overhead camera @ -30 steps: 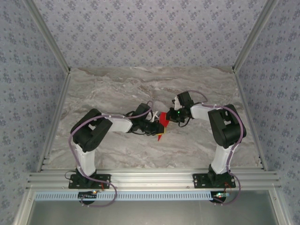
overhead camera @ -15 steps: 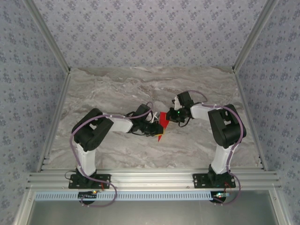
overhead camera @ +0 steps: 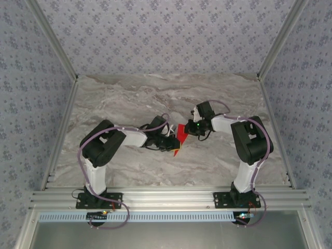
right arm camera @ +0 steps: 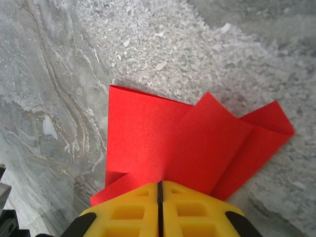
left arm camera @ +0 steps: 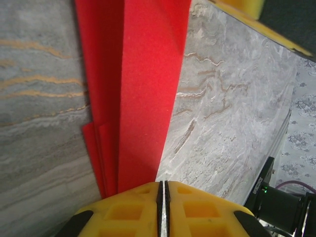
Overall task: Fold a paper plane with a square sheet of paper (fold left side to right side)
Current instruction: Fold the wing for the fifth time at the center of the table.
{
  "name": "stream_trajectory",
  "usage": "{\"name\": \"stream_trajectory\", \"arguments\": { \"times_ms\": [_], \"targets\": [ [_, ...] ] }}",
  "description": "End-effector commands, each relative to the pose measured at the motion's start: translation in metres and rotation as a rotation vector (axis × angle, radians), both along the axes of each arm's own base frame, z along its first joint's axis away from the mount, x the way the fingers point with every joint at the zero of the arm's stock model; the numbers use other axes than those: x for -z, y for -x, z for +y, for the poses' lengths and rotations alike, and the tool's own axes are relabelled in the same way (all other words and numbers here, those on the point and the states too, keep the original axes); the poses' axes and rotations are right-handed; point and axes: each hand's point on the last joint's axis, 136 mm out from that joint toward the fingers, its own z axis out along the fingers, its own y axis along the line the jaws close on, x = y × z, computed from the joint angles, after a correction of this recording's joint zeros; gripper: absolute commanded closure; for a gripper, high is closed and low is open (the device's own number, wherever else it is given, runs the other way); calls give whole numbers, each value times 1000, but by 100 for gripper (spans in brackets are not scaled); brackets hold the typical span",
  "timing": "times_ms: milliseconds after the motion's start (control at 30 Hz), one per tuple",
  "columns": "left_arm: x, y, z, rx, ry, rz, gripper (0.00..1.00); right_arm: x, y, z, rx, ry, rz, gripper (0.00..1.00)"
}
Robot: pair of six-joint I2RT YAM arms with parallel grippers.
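Note:
The sheet of paper [overhead camera: 180, 134] is bright red and folded into a narrow layered strip whose sharp tip points toward the near edge, mid-table between the two arms. My left gripper [overhead camera: 170, 144] is shut at its left side. In the left wrist view its yellow fingertips [left arm camera: 133, 207] sit over the near end of the paper [left arm camera: 143, 89], which runs away from them in stacked layers. My right gripper [overhead camera: 188, 129] is shut at the paper's far right end. In the right wrist view the right gripper [right arm camera: 160, 183] rests on the paper [right arm camera: 163, 138], whose flaps fan out ahead.
The grey marbled table [overhead camera: 129, 98] is bounded by aluminium rails at the left [overhead camera: 59, 135] and right [overhead camera: 275, 129] and a rail bar at the near edge [overhead camera: 166, 197]. Patterned walls close the back and sides. The right arm's yellow finger [left arm camera: 247, 6] shows past the paper.
The left gripper has edged slightly along the paper, and slightly more red shows between the two grippers than a second ago. The right arm holds still.

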Motion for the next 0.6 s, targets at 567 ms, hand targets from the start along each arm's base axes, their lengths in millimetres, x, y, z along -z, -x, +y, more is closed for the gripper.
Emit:
{"name": "stream_trajectory", "arguments": {
  "times_ms": [567],
  "targets": [
    [47, 18, 16, -9, -146, 98, 98, -49, 43, 9, -25, -50, -138, 93]
  ]
}}
